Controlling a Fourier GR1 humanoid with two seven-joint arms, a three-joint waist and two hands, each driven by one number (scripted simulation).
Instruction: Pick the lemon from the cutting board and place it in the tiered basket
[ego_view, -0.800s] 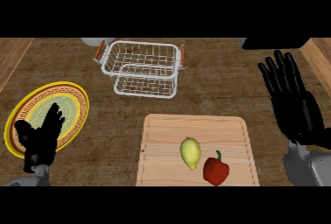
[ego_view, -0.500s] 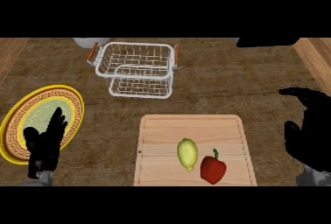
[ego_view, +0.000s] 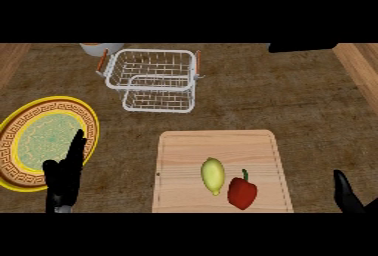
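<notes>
A yellow lemon lies on the wooden cutting board, just left of a red bell pepper. The white wire tiered basket stands at the back, above and left of the board, with nothing in it that I can see. My left hand rests open at the lower left, fingers up, over the edge of a plate. Only a small part of my right hand shows at the lower right corner, well right of the board; I cannot make out its pose.
A yellow patterned plate lies at the left. A white cup stands behind the basket's left corner. A wooden edge runs along the right side of the brown counter.
The right hand has sunk from the right side toward the lower right corner, now mostly out of view. The view has shifted, so basket, board and plate appear slightly further left.
</notes>
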